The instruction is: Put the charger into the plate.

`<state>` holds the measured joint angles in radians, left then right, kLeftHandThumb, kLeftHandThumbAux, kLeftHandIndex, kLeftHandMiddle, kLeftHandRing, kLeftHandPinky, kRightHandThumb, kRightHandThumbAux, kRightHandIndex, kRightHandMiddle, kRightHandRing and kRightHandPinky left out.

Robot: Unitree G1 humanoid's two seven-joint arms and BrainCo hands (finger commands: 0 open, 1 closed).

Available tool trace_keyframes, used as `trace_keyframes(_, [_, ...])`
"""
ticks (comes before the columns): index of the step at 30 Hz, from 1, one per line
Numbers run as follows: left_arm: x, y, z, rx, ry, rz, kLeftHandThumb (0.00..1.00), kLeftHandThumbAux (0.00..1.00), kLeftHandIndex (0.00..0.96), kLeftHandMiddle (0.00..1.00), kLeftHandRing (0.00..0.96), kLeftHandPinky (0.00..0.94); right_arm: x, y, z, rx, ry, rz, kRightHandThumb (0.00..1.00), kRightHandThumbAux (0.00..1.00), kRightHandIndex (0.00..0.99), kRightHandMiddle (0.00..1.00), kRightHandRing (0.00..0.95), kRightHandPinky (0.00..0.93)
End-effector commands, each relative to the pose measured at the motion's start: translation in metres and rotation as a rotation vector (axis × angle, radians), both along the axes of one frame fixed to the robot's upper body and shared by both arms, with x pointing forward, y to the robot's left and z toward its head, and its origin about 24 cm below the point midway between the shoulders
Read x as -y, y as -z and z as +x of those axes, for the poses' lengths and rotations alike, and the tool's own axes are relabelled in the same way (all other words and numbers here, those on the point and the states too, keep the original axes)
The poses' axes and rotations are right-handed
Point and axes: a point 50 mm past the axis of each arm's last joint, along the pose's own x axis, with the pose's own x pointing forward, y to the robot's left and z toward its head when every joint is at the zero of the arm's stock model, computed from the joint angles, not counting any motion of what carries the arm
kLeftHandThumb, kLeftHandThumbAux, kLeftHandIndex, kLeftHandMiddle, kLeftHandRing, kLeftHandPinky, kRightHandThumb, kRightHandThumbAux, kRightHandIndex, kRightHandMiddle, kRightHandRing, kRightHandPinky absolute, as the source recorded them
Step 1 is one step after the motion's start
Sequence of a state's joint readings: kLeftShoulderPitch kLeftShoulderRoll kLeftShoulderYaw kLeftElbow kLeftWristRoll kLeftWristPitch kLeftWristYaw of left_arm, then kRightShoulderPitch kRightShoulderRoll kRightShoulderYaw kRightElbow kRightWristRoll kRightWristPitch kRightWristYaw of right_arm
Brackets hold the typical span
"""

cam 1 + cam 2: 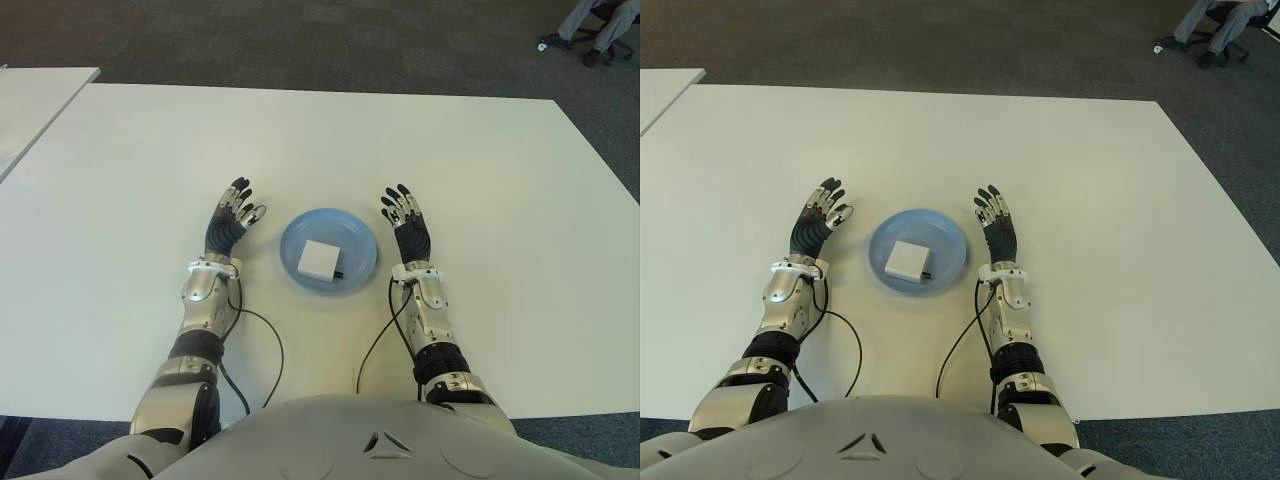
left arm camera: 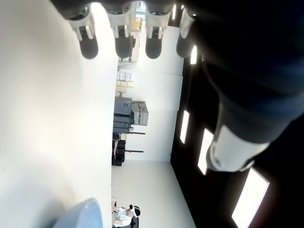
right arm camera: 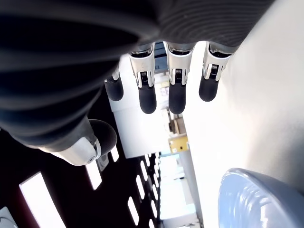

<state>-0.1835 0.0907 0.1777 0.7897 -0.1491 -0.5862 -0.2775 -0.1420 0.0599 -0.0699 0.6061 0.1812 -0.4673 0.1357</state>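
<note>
White bench [image 1: 480, 180] on grey carpet. Small white square charger [image 1: 320, 260] lies flat inside round light-blue plate [image 1: 296, 235], dark end pointing toward robot's right; nearly square, long axis unclear. Left hand [image 1: 230, 222] just left of plate, right hand [image 1: 405, 225] just right; both with fingers extended, apart, holding nothing.

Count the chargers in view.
1. The white charger lies in the blue plate, between the open left hand and open right hand. None seems hidden elsewhere on the table.
</note>
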Motion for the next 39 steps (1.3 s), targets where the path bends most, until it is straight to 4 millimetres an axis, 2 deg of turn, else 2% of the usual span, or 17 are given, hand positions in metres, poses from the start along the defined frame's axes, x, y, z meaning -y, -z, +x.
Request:
trace_keyframes(1, [0.000, 0.014, -0.010, -0.089, 0.016, 0.041, 0.000, 0.663, 0.000, 0.007, 0.000, 0.000, -0.003, 0.014, -0.010, -0.079, 0.009, 0.026, 0.000, 0.588, 0.088, 0.156, 0.128, 0.125])
trace_keyframes(23, [0.007, 0.014, -0.013, -0.135, 0.078, 0.153, 0.000, 0.560, 0.000, 0.000, 0.000, 0.000, -0.002, 0.013, -0.011, -0.083, 0.003, 0.007, 0.000, 0.565, 0.081, 0.144, 0.122, 0.127])
trace_keyframes(39, [0.014, 0.013, -0.014, -0.106, 0.086, 0.193, 0.000, 0.539, 0.000, 0.000, 0.000, 0.000, -0.005, 0.014, -0.007, -0.098, -0.018, 0.005, 0.000, 0.555, 0.086, 0.164, 0.137, 0.127])
